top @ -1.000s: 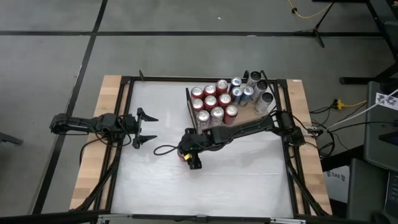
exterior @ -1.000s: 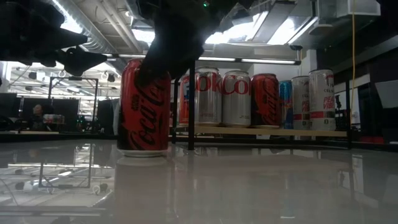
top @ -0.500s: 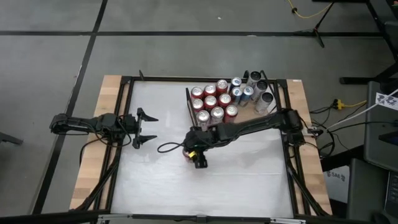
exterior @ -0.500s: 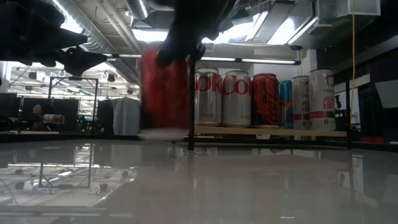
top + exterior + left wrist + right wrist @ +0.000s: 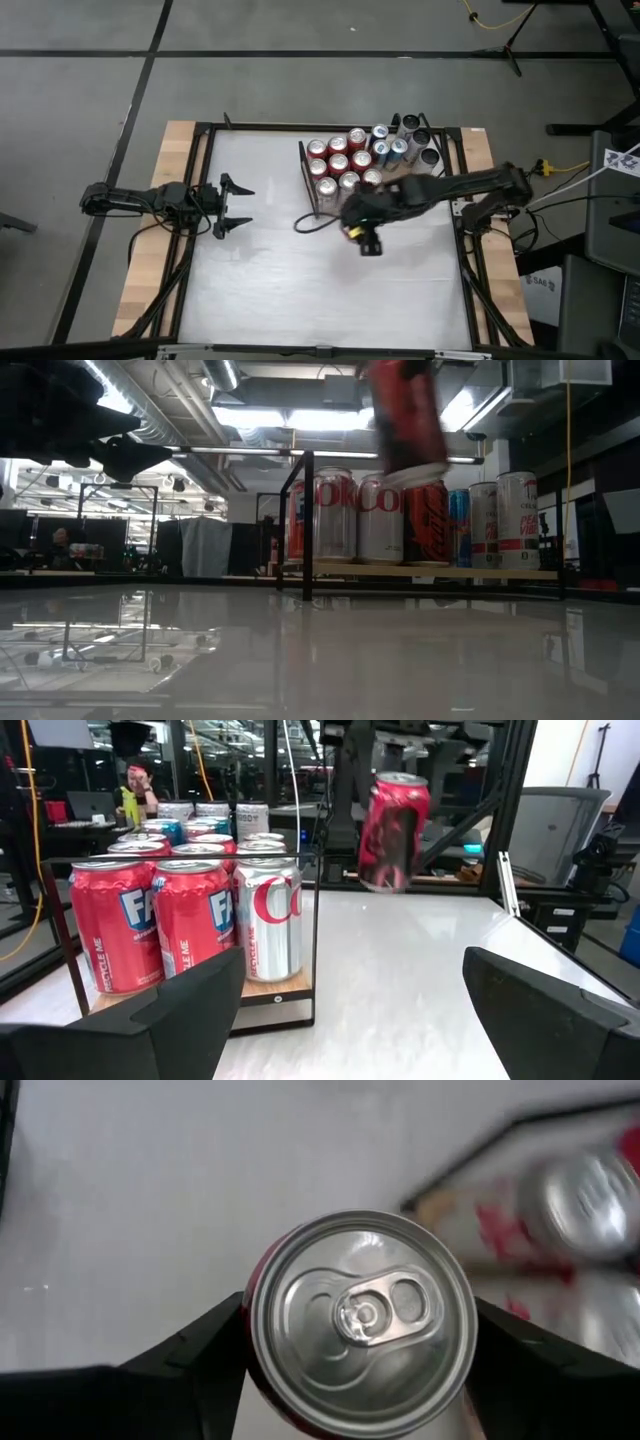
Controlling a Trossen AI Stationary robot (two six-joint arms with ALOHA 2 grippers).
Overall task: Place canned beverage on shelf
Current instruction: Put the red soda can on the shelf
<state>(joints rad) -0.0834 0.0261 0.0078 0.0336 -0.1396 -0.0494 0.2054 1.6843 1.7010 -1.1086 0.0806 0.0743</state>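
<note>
The high view looks straight down on the whole white table (image 5: 300,280). The low view sits at tabletop height, facing the shelf (image 5: 430,572). Each wrist view looks past its own fingers; all share the red can (image 5: 392,832).

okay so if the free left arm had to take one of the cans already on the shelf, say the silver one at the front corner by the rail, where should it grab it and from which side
Probably by the cylindrical body of the silver can, about mid-height, with the left gripper coming in level from the open table side. It stands upright at the corner of the shelf, and other cans crowd close beside and behind it, so fingers would hardly fit from those sides. The dark rail runs close, so approach carefully.
</note>
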